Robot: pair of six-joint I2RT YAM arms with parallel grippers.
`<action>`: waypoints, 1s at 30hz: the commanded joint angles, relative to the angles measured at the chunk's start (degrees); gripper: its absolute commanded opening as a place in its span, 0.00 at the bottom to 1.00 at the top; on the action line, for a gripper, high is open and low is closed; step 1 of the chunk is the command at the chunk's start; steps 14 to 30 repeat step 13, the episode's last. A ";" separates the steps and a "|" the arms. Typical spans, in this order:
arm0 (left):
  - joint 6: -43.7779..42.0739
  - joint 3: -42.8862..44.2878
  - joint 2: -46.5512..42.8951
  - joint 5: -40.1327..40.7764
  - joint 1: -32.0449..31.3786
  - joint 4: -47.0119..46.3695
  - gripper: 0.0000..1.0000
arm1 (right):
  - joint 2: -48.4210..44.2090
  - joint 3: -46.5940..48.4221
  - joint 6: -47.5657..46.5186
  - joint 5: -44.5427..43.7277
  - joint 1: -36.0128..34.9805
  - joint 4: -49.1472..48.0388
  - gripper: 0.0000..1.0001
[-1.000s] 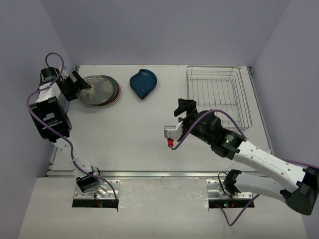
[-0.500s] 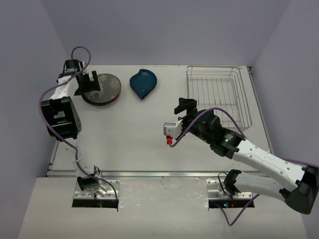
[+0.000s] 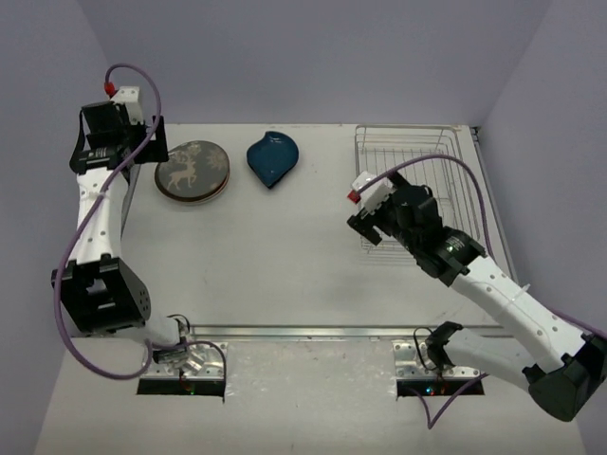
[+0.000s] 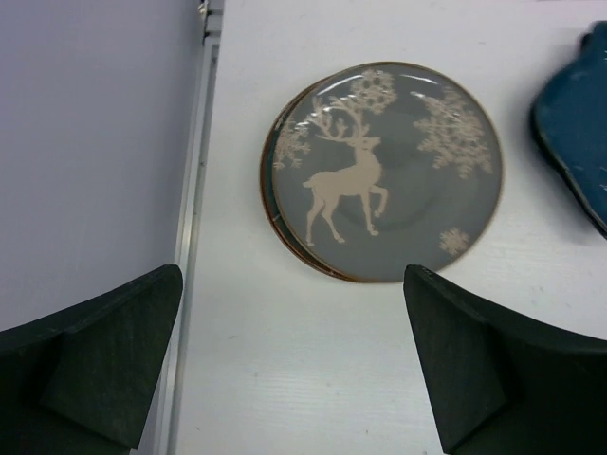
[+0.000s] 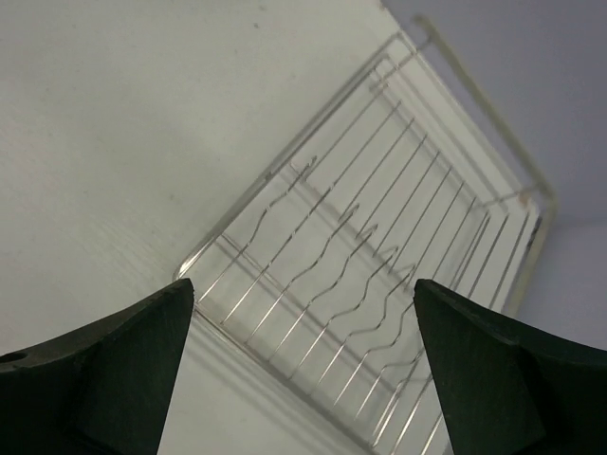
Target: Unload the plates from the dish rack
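Observation:
The dark brown plate with a white deer (image 3: 193, 171) lies on top of a stack at the table's back left, and rims of other plates show under it. In the left wrist view it (image 4: 384, 171) lies flat ahead of the fingers. The dark blue leaf-shaped dish (image 3: 272, 158) lies to its right, and its edge (image 4: 574, 123) shows in the left wrist view. The wire dish rack (image 3: 413, 130) at the back right holds nothing. My left gripper (image 3: 142, 152) (image 4: 292, 284) is open and empty, above and left of the stack. My right gripper (image 3: 372, 227) (image 5: 303, 294) is open and empty over the rack's near left corner (image 5: 379, 256).
Lilac walls close in the table on the left, back and right. The table's left edge rail (image 4: 194, 237) runs just beside the plate stack. The arm bases sit at the near edge.
My left gripper has drawn up and back from the stack, leaving the deer plate on top. My right gripper has swung from the table's middle to the rack's near left corner.

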State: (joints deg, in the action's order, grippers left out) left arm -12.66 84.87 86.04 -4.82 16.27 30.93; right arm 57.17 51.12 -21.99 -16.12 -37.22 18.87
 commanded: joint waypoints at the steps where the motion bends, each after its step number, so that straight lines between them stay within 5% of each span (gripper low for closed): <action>1: -6.01 -8.09 -9.02 -10.06 -1.01 1.27 1.00 | -1.88 1.58 26.37 3.83 11.16 6.56 0.99; 4: -6.16 -17.47 -18.11 -9.65 -4.66 2.47 1.00 | -4.24 -1.59 36.81 10.73 18.67 8.99 0.99; 10: -4.51 -28.76 -29.33 -8.18 -6.86 2.99 1.00 | -7.93 -5.85 38.21 17.79 25.95 8.39 0.99; 30: -2.52 -29.50 -32.47 -7.63 -6.87 1.40 1.00 | -9.26 -6.58 34.12 16.59 26.06 5.58 0.99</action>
